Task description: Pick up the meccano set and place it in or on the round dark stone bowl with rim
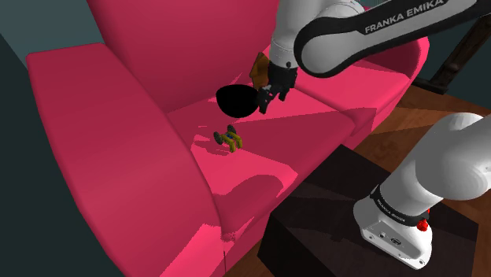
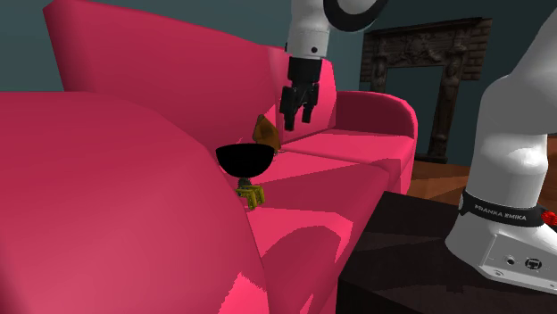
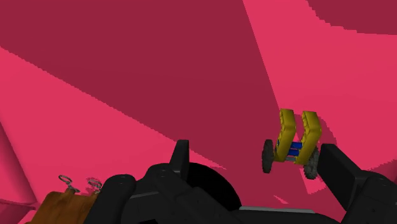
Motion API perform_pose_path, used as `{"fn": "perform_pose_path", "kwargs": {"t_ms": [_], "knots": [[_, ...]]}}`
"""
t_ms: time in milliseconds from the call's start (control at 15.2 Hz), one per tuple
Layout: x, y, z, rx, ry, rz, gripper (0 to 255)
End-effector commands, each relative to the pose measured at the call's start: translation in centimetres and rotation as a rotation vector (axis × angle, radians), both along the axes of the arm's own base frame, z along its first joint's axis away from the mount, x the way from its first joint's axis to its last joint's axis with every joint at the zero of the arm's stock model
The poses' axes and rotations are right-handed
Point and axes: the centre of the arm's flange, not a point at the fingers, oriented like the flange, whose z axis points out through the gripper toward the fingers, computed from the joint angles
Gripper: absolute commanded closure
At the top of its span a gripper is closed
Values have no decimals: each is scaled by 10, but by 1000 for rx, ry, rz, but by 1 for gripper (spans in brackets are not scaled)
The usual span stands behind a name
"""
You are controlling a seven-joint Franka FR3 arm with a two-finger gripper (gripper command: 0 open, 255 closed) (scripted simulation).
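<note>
The tool (image 1: 267,98) hovers just above the dark bowl (image 1: 236,100), beside its rim. Its fingers are spread with nothing between them, so the pick is not yet made. The meccano set (image 1: 230,139), a small yellow wheeled model, lies on the sofa (image 1: 118,118) seat just in front of the bowl, apart from it. A brown object (image 1: 258,69) sits behind the bowl. The tool probably has to descend past the bowl's front to straddle the set.

Bright pink sofa (image 1: 110,126) with broad armrests and two seat cushions; dark teal wall (image 2: 402,13) behind; carved dark fireplace (image 2: 427,62) past the sofa's far end; brown wooden floor (image 1: 378,134).
</note>
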Motion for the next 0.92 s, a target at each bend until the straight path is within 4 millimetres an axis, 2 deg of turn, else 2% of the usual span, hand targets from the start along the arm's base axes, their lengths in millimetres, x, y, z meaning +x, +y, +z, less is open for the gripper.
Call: {"fn": "perform_pose_path", "kwargs": {"t_ms": [0, 792, 858], "knots": [[12, 11, -18, 6, -11, -7, 0], [85, 81, -136, 27, -62, -41, 0], [85, 82, -137, 27, -63, -42, 0]]}}
